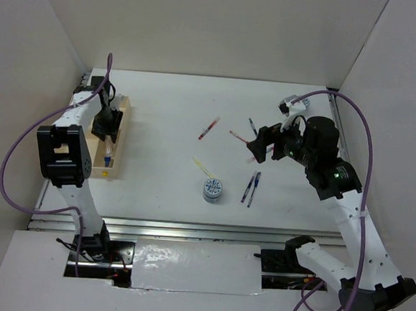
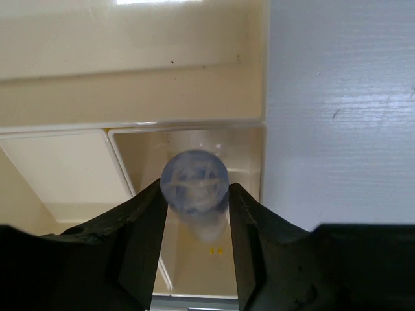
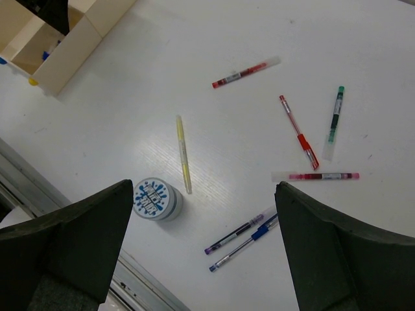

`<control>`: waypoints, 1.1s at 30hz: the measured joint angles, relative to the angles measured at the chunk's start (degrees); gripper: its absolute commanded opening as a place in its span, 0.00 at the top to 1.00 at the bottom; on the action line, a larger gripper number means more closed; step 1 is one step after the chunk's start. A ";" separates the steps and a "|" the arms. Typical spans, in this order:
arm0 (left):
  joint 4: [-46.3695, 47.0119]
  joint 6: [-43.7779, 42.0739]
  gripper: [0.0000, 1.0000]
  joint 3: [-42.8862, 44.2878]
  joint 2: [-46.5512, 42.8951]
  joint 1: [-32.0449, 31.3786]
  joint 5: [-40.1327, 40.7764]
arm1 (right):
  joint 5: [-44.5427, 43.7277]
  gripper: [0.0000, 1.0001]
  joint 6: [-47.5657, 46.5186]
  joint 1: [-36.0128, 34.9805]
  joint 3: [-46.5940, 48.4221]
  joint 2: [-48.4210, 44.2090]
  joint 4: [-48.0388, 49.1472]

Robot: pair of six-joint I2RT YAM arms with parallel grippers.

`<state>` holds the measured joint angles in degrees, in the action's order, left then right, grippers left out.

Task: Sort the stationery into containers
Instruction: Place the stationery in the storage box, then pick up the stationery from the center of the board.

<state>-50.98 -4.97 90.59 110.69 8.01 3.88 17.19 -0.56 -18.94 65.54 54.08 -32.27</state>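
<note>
Top view: the left tool (image 1: 108,127) is seen over the tray (image 1: 120,156); the right tool (image 1: 260,147) hangs above scattered pens (image 1: 246,188).
Left wrist: a small cylinder is pinched between half-open jaws, with a compartment (image 2: 246,162) directly beneath.
Right wrist: the jaws are spread wide and nothing is held.

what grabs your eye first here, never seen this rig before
The left gripper hangs over the plastic tray at the left of the table, a blue-and-white cylinder pinched between its fingers. Mid-table, loose pens lie scattered near a round lidded tub, with the right gripper open above them.
</note>
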 measured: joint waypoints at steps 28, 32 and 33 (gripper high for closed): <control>4.83 -10.12 0.01 -6.84 -25.66 -36.13 -16.83 | 3.61 0.06 -0.63 8.79 -4.24 1.70 -3.02; 6.88 -10.10 0.01 -11.04 -22.80 -46.05 -14.99 | 6.05 0.06 -0.55 13.09 -4.55 2.75 -5.22; 7.67 -10.12 0.01 -11.76 -21.97 -48.74 -14.51 | 6.73 0.06 -0.59 14.58 -4.55 3.37 -5.88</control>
<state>-43.31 -15.09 78.83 88.73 -40.73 -10.63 23.92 -1.15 -4.36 60.99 57.45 -38.15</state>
